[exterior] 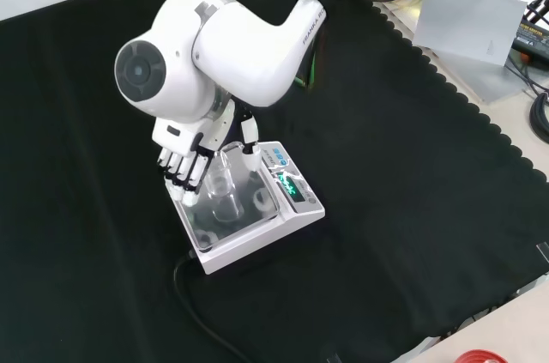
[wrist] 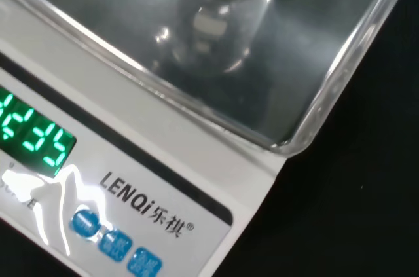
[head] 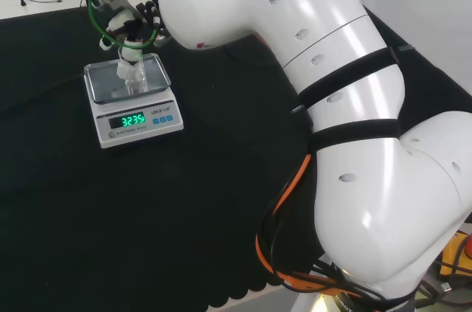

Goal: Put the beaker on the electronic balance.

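The clear glass beaker (head: 131, 77) stands upright on the steel pan of the white electronic balance (head: 140, 122), whose green display is lit. In the front view the beaker (exterior: 223, 196) sits mid-pan on the balance (exterior: 296, 200). The hand (exterior: 184, 161) hangs over it, with nearly straight fingers on the beaker's left and the thumb (exterior: 249, 140) on its right. From the head view the fingers reach down around the beaker's upper part. The wrist view looks down at the beaker's base (wrist: 222, 28) on the pan and the balance's front panel (wrist: 196, 179).
Black cloth covers the bench around the balance. The arm's big white links (head: 332, 105) take up the head view's right. A black cable (exterior: 197, 311) runs from the balance toward the front edge. Boxes and cables (exterior: 480, 20) lie beyond the cloth at the front view's top right.
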Available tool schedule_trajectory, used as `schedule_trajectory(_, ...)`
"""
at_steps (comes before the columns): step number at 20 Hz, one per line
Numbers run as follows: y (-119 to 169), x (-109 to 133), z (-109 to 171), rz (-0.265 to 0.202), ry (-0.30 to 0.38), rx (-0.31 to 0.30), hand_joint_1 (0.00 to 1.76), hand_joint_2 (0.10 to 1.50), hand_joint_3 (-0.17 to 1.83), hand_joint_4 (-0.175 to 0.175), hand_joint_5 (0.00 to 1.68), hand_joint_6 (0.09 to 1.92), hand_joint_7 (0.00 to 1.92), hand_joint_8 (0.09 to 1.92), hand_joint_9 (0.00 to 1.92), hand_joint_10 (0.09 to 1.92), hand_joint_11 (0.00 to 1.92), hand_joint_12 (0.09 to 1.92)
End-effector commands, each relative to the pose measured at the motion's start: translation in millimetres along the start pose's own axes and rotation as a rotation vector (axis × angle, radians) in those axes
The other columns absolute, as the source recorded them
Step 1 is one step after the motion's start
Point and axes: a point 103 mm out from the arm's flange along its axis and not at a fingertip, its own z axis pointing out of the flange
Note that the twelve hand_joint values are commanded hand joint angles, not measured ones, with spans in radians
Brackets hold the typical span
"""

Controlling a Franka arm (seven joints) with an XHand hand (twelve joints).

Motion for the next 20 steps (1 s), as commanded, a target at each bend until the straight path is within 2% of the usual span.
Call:
schedule_trajectory(1,-20,-10,17,0.013,0.015,-0.020,0.66,0.84,-0.15,-0.021,0.13,0.09,0.00,0.21,0.00,0.53,0.00,1.32)
schedule_trajectory(11,-65,-37,3,0.066,0.072,-0.160,0.66,0.83,-0.13,-0.025,0.19,0.09,0.00,0.26,0.00,0.57,0.00,1.33)
schedule_trajectory(15,-71,-45,-5,0.072,0.109,-0.207,0.66,0.83,-0.12,-0.025,0.19,0.09,0.00,0.26,0.00,0.56,0.00,1.33)
schedule_trajectory(20,-75,-47,-12,0.072,0.112,-0.238,0.66,0.83,-0.12,-0.024,0.20,0.09,0.00,0.28,0.00,0.59,0.00,1.33)
